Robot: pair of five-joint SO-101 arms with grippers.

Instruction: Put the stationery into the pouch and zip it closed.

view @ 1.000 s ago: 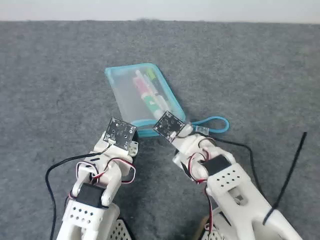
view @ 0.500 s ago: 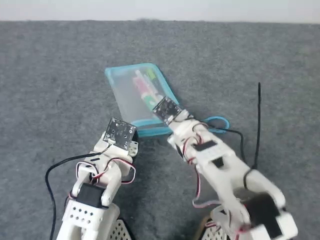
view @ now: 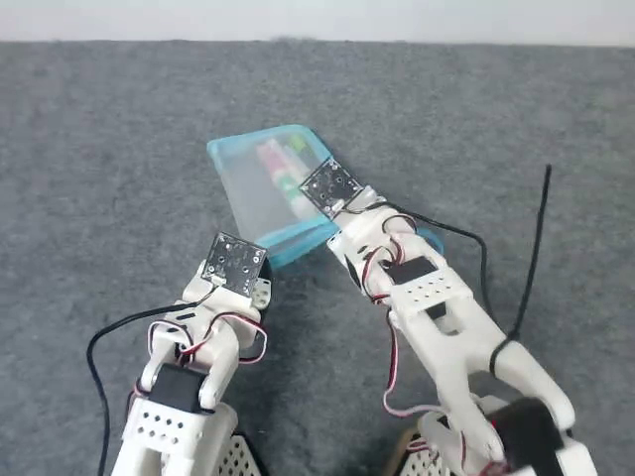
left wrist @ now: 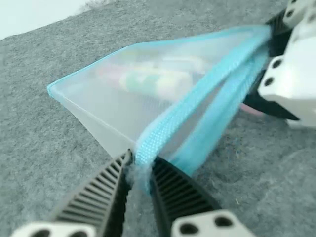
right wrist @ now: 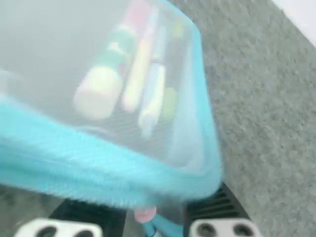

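Translucent blue-edged pouch (view: 253,183) containing markers (right wrist: 118,84) on grey felt (view: 119,149); left gripper (left wrist: 140,170) pinches its zipper-tape corner; right gripper (right wrist: 146,213) at the zipper edge, grip indeterminate.

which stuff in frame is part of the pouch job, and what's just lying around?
Job:
- pouch
- pens inside it
- left gripper, fingers pinching the pouch's zip edge
- right gripper at the pouch's other end

Lying about:
- black cable
- grey mat
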